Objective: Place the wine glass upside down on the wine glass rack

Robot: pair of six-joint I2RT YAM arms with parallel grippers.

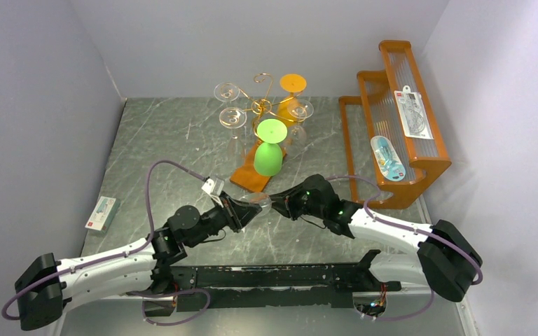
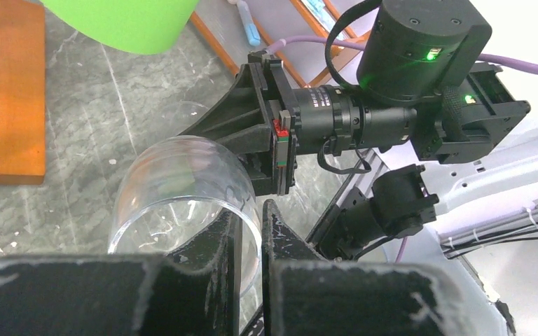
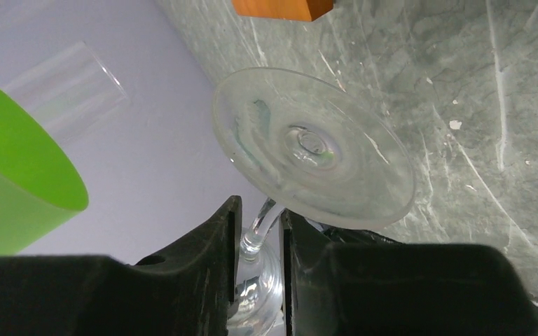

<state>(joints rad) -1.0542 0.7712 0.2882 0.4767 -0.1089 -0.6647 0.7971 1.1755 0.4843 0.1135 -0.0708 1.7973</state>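
Nearest me, both arms are stretching in low from their bases over the grey marbled tabletop (image 1: 168,140). Their elbows are bending outward and their forearms are angling toward each other, so the wrists are almost meeting nose to nose.

The left pincer (image 2: 251,210) is pressing together on the bowl wall of a clear wine glass (image 2: 182,189), pinching it at the rim. The glass is sitting between the two pincers. The right pincer (image 3: 259,210) is straddling its thin stem, with the round foot showing just past the fingertips. Its jaws are standing narrowly apart, and I cannot tell whether they are squeezing the stem.

Beyond both pincers, the copper-gold wire rack (image 1: 265,105) is standing on its wooden base, with a green glass (image 1: 269,157) hanging foot-up on its near side.

Farther back, to the right of the right pincer, an orange stepped wooden shelf (image 1: 420,162) is sitting against the wall.
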